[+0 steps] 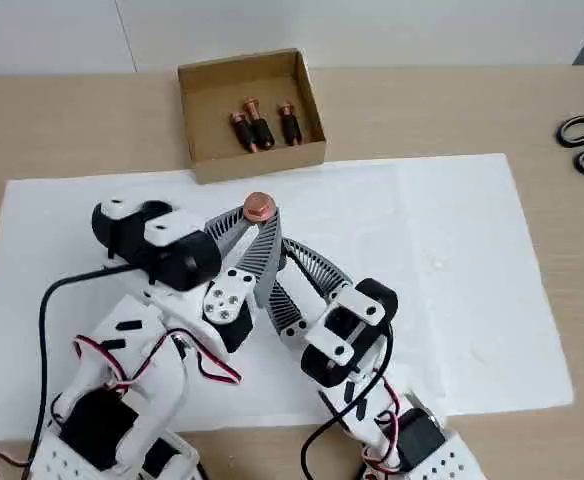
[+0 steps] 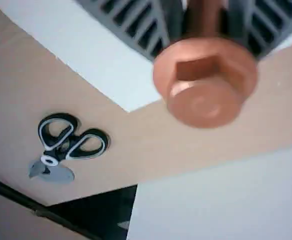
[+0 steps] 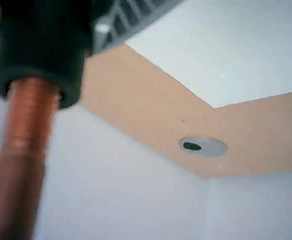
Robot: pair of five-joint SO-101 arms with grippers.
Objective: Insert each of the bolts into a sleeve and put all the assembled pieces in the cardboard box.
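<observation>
Before the cardboard box (image 1: pixel 262 160), we see the left pincer (image 1: pixel 255 224) closed on a bolt (image 1: pixel 258 208). The right pincer (image 1: pixel 277 263) grips a black sleeve (image 3: pixel 41 55) around its shank.

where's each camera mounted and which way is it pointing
high: fixed above the table, looking down on both arms, cardboard box, scissors
left wrist: on left arm, looking along its fingers at the bolt head
right wrist: on right arm, looking past its fingers at the sleeve on the bolt
shared: high and left wrist both show the scissors
</observation>
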